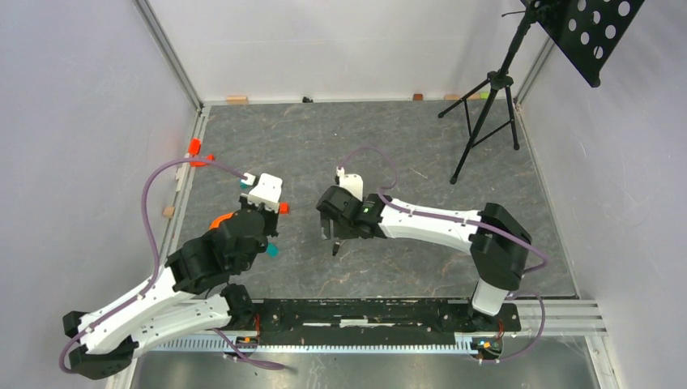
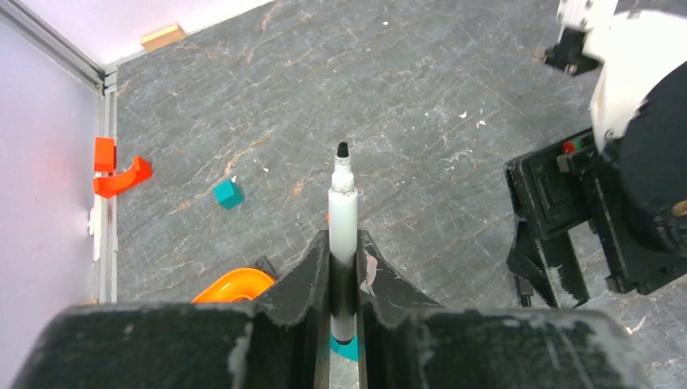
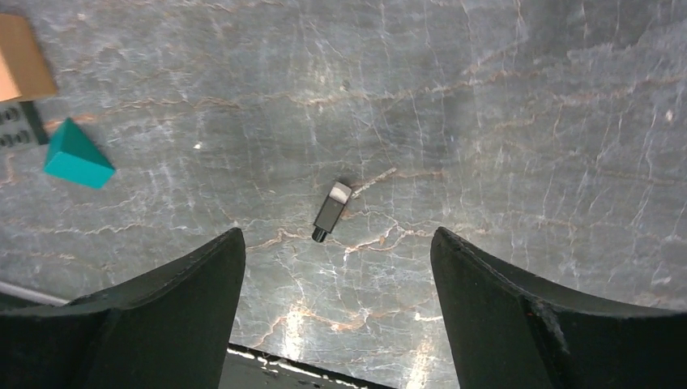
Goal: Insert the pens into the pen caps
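Note:
My left gripper [image 2: 343, 253] is shut on a white pen [image 2: 343, 212] that points away from me, its bare black tip up front. In the top view this gripper [image 1: 266, 209] is mostly hidden under its white camera. A black pen cap [image 3: 332, 210] lies on the grey floor. My right gripper [image 3: 336, 267] hovers above it, wide open and empty, with the cap near the middle of the gap. The cap also shows in the top view [image 1: 335, 247], just below the right gripper [image 1: 336, 231]. The blue cap and the other pens are out of view.
A teal cube [image 2: 228, 194], an orange curved piece [image 2: 235, 285] and red-orange pieces [image 2: 117, 170] by the left wall lie near the left gripper. A teal wedge [image 3: 77, 156] and a wooden block [image 3: 20, 57] lie left of the cap. A black tripod [image 1: 486, 105] stands at the back right.

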Controlling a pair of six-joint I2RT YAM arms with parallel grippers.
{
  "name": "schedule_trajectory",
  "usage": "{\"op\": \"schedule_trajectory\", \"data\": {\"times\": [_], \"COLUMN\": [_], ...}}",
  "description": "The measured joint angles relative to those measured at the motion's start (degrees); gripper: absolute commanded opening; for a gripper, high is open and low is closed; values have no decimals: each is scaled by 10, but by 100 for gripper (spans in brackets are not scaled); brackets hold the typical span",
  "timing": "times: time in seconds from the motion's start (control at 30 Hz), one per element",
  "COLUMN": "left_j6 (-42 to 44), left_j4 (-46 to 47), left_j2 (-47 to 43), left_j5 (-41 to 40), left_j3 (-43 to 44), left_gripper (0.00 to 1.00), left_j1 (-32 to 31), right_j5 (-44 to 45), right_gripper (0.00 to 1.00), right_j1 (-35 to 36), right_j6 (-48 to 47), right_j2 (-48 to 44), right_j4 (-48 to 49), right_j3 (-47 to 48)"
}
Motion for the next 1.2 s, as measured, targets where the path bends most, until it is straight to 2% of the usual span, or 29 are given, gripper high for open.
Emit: {"op": "schedule_trajectory", "data": {"times": [0.27,0.5,0.7,0.77,0.93,1.2], "left_j6": [0,0,0,0,0,0], "left_j4": [0,0,0,0,0,0], "left_j2": [-25,-25,-25,-26,-28,-28], "left_j5": [-4,-3,-1,0,1,1], "left_j3": [0,0,0,0,0,0], "left_gripper": [2,2,2,2,2,2], "left_j1": [1,1,1,1,3,3], "right_j5": [-1,-7,-6,-6,-5,-5], "right_gripper": [77,72,50,47,27,14], "right_j1": [18,23,24,24,25,25], "right_j6": [91,127,143,145,152,152], "right_j2": [79,153,173,180,189,191], "right_j4": [-73,-117,-124,-124,-133,-134], "right_j3": [26,92,112,115,122,123]}}
